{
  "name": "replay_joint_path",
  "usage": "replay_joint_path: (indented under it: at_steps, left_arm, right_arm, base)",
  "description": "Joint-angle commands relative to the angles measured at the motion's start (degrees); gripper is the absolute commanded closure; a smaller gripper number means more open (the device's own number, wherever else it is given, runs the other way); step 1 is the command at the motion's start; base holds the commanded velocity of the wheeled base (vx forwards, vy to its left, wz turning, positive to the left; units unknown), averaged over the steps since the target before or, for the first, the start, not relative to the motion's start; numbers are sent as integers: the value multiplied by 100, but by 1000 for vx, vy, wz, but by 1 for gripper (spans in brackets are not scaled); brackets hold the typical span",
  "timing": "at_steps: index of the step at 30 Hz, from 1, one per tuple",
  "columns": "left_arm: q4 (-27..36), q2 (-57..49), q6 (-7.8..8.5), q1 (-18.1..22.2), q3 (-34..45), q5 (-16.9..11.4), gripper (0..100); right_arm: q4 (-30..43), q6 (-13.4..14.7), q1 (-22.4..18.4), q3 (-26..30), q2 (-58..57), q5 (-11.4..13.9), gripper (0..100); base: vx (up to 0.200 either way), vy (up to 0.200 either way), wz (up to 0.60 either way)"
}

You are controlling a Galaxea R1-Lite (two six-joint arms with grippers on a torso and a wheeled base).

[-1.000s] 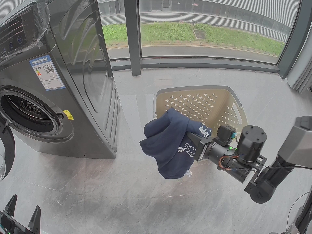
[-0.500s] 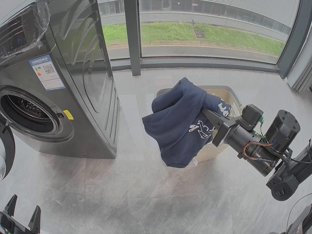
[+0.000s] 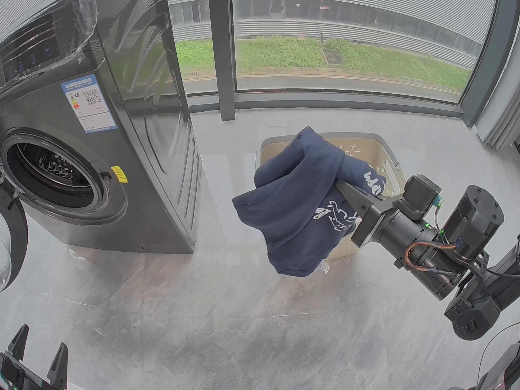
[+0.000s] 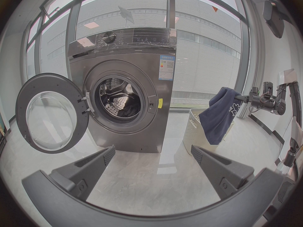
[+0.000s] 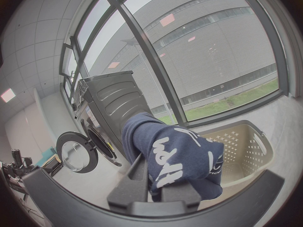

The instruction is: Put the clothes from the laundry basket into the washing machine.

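1. Holding a navy garment (image 3: 295,212) up over the laundry basket (image 3: 362,148) is where I have the job now. The cloth hangs in the air above the basket's rim on the side towards the washing machine (image 3: 151,136), and its hem dangles free of the floor (image 3: 216,320).
2. The right gripper (image 3: 342,188) is clenched on a bunched fold of that garment, white print showing beside its fingers. The arm reaches in over the basket from the side away from the machine.
3. I judge the pick-up done and the carry in hand; nothing has gone into the machine on this trip yet.
4. The next move calls for swinging the load off the basket and round to the drum opening (image 3: 54,171). The hem must stay high enough to clear the lip, and I should let go only once the cloth is well inside. The door (image 4: 52,112) stands swung wide, on the far side of the opening from the basket.
5. The left gripper (image 4: 152,148) is spread wide and grasps nothing. It sits low, well apart from the basket, out in front of the machine.
6. Something dark may already lie in the drum, but I cannot make it out for sure.
7. The basket stands on pale grey polished stone, near the machine's side panel. Beyond the basket, tall windows (image 3: 346,39) look onto grass and a long building.
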Motion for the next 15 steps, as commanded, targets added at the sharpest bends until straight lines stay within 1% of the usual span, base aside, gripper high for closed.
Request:
replay_joint_path:
  at_steps: [1,3,4,10,15]
  left_arm:
    - [-1,-68,-4,-2,84,4,0]
    - [-1,-68,-13,-2,84,4,0]
    - [-1,-68,-13,-2,84,4,0]
    - [-1,-68,5,-2,84,4,0]
    - [-1,-68,-4,-2,84,13,0]
  right_arm:
    - [3,1,108,-23,-10,-54,100]
    - [30,1,108,-32,-19,-177,100]
    - [30,1,108,-41,-19,-186,100]
    - [83,-8,108,-111,-28,-493,100]
    - [39,1,117,-103,-10,-493,100]
  base:
    - [-200,0,0]
    - [-200,0,0]
    - [-200,0,0]
    - [-200,0,0]
    - [0,0,0]
